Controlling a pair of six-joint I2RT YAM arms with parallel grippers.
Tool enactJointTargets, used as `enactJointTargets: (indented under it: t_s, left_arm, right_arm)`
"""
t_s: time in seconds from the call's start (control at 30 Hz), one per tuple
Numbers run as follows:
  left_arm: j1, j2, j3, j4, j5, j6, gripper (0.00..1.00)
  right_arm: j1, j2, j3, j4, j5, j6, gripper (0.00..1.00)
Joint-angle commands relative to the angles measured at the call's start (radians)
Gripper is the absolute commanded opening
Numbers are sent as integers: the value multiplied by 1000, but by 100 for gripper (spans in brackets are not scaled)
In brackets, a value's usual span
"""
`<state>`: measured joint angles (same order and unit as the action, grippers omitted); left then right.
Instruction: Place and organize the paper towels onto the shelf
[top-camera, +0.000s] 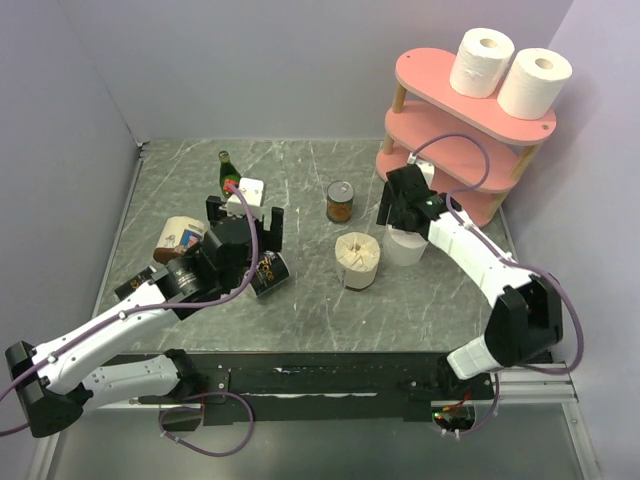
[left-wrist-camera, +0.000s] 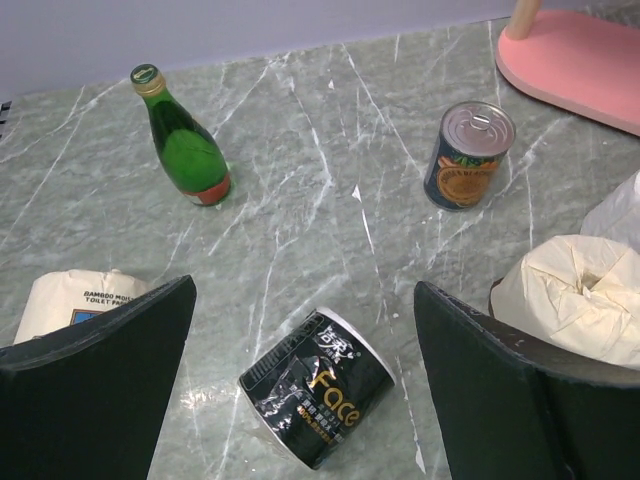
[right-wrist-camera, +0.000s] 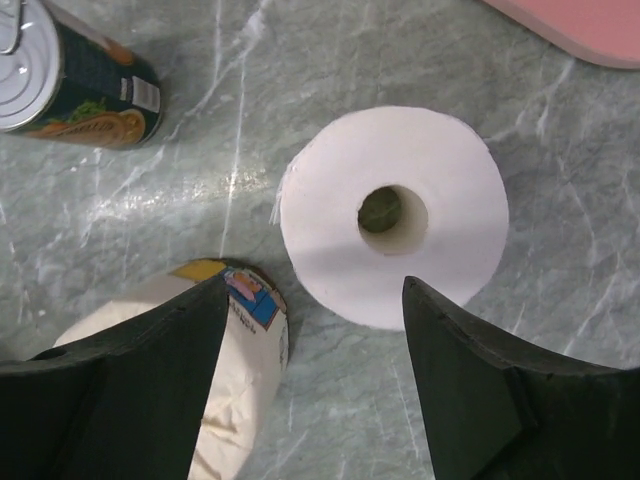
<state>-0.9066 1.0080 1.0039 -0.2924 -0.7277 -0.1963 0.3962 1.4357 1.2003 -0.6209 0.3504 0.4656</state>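
- The bench is grey-green marble, with clutter from 9 o'clock through the middle.
- The shelf stands at about 2 o'clock on the bench. It's pink with three tiers, and the lower boards look bare from what I can see.
- The right tool is spread wide with nothing in it. It hangs over the last roll near the shelf's foot, so I'd say the step in hand is lining up the grab for roll number three.
- The left tool is also spread and empty, parked over at 9 o'clock above a black wrapped pack. It looks like it's sitting this one out.
- Two paper towels and are already standing side by side on the top board, toward its 3 o'clock end.
- The third paper towel stands on end on the bench with its core hole up, at 7 o'clock from the shelf. It sits below and ahead of the right fingertips and isn't touched.
- Next up, probably: drop down, pinch gently because it's squishy, lift, and swing toward 1 o'clock to a free spot on the shelf without bumping the posts.
- A cream wrapped pack sits just beside that roll at its 8 o'clock, so it could get snagged.
- A can and a green bottle stand farther off toward 10 o'clock.
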Motion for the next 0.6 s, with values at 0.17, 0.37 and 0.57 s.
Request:
enactJointTargets:
  t_s: [0.17,0.37,0.57]
  left_arm:
    - [-5,6,16,27,-10,3,96]
    - [-5,15,18,24,16,-18,96]
    - [-6,29,29,13,19,-20,96]
  right_arm:
    - [-26,144,110,21,44,83,80]
    - [-34,230,172,-39,81,176,80]
    - [-37,288,228,-91,125,205,80]
